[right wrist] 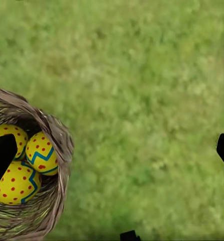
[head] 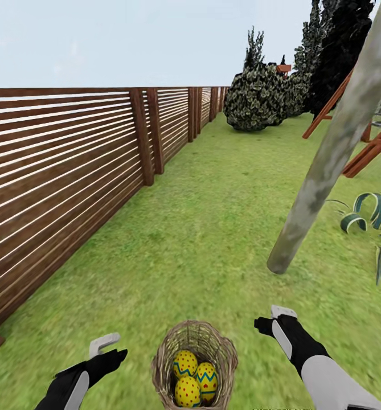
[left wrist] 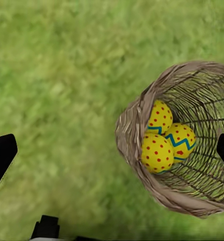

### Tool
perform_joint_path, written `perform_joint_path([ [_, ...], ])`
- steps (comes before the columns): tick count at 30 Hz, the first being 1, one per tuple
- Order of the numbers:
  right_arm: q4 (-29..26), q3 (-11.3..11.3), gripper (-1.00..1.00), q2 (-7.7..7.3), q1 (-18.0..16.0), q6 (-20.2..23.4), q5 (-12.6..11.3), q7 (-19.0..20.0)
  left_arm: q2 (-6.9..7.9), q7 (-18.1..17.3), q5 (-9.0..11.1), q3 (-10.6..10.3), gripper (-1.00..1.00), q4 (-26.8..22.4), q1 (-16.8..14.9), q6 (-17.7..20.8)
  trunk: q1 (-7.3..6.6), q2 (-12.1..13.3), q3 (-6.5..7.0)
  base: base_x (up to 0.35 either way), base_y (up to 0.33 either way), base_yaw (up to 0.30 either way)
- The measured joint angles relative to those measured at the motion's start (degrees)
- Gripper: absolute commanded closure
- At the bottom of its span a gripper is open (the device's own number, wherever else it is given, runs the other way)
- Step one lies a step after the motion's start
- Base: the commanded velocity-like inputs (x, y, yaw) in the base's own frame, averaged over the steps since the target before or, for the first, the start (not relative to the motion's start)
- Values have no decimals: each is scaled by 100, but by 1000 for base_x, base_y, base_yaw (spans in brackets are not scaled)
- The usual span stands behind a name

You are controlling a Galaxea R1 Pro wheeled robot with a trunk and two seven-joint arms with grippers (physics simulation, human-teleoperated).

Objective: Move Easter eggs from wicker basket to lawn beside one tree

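Observation:
The wicker basket [head: 160, 364] stands upright on the lawn [head: 201, 228] between my two arms, with three yellow Easter eggs [head: 185, 363] [head: 207, 379] [head: 187, 392] inside it. The left wrist view shows the eggs [left wrist: 159, 116] [left wrist: 181, 140] [left wrist: 156, 153] bunched at the basket's bottom. My left gripper [head: 117, 345] hovers open just left of the basket. On the basket's right, my right gripper [head: 270, 319] is open and empty. The tree [head: 327, 154] has a pale leaning trunk that meets the grass ahead and to the right.
A brown slatted fence [head: 70, 171] runs along the left. A striped broad-leaved plant [head: 372, 213] grows right of the trunk, with a red-brown wooden frame [head: 372, 151] behind it. Dark bushes [head: 255, 99] stand at the far end. Open grass stretches ahead.

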Motion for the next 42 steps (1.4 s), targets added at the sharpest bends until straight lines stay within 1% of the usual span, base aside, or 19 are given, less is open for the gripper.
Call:
perform_joint_path([
  [3,0,-2,-100,-1,0,0,0,0,-1,86,-8,-145,-100,30,-2,-7,-66,121,73,0,0,-204],
  [6,0,-5,-100,-1,0,-1,0,0,2,155,-4,-333,-100,161,-5,-21,-132,241,146,0,0,-204],
  [7,0,-10,-100,-1,0,-2,-5,0,3,191,0,-458,-100,273,-6,-56,-154,281,171,0,0,-204],
  [11,1,-14,-100,-1,0,-1,-12,0,1,259,1,-692,-100,440,-7,-124,-242,442,268,0,0,-204],
  [12,1,-12,-100,-1,-2,-1,-14,0,0,294,1,-809,-100,486,-7,-145,-264,482,293,0,0,-204],
  [16,1,-10,-100,-1,-1,-1,-17,0,-2,387,-16,-1141,-100,558,-7,-193,-352,643,391,0,0,-204],
  [18,1,-9,-100,-1,0,-1,-17,0,-3,413,-30,-1236,-100,641,-7,-236,-396,723,439,0,0,-204],
  [25,1,-4,-100,-1,0,0,-19,-5,-4,459,-40,-1347,-100,953,-7,-286,-550,1004,611,0,0,-204],
  [36,3,-5,-100,-1,0,0,-26,-8,-18,478,-32,-1369,-100,1009,-13,-288,-792,1446,880,0,0,-200],
  [39,6,-6,-100,-1,0,0,-26,-8,-51,490,-23,-1373,-100,971,-28,-267,-858,1567,953,0,0,-191],
  [41,8,-7,-100,-1,0,0,-26,-5,-92,593,-16,-1382,-100,951,-57,-240,-902,1647,1002,0,0,-188],
  [42,9,-7,-100,-1,0,0,-26,-3,-142,707,-13,-1391,-100,945,-75,-224,-924,1688,1026,0,0,-185],
])
